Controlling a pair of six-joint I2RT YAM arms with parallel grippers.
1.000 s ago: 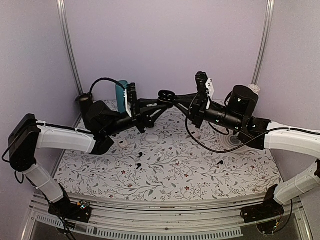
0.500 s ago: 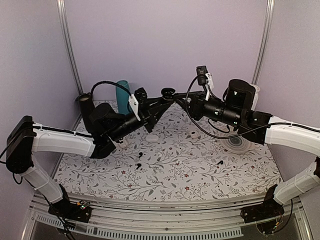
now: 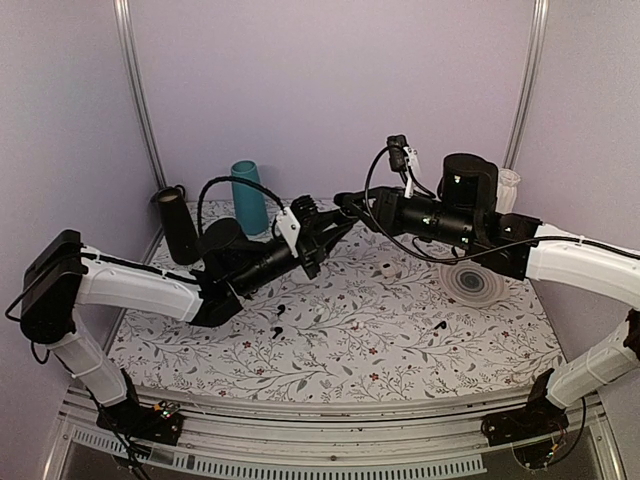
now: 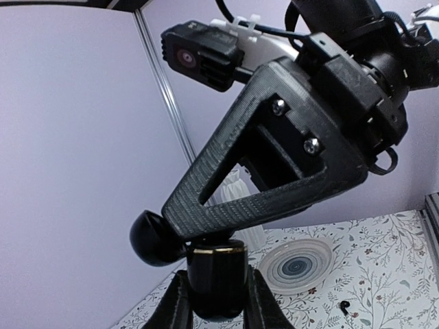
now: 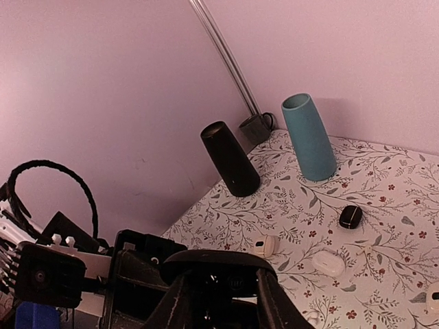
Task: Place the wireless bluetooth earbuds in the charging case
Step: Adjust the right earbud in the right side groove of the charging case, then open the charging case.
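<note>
The charging case, glossy black with a gold rim, hangs in mid-air above the back of the table, and my left gripper is shut on its body. Its domed lid is swung open to the left. My right gripper meets it from the right, one finger lying over the case's top. In the right wrist view, that gripper has its fingers a little apart beneath a black oval part. Three tiny black earbuds lie on the cloth.
A teal cup and a black cup stand at the back left. A ringed plate lies at the right. Three white cases and a small black case lie on the cloth.
The left gripper has carried the case right and slightly lower, uncovering more of the teal cup. The right wrist has levelled out and its fingers have parted.
</note>
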